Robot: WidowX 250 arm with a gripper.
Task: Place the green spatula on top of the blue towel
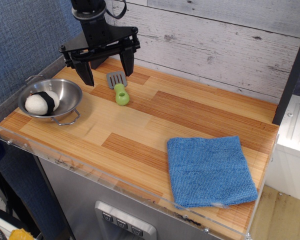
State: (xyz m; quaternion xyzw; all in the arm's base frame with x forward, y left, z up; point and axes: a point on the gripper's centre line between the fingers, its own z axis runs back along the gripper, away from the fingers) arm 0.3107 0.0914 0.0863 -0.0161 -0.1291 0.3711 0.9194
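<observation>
The green spatula (119,88) lies flat on the wooden tabletop (155,120) at the back left, its grey slotted blade toward the wall and its lime-green handle toward the front. My gripper (107,69) is open and empty, its two black fingers spread wide just behind and above the spatula's blade, one finger left of it, one right. The blue towel (209,170) lies flat at the front right, far from the spatula and the gripper.
A metal bowl (65,93) holding a white and black sushi toy (41,102) stands at the left edge. A grey plank wall (230,45) rises behind the table. A clear plastic lip (115,182) runs along the front edge.
</observation>
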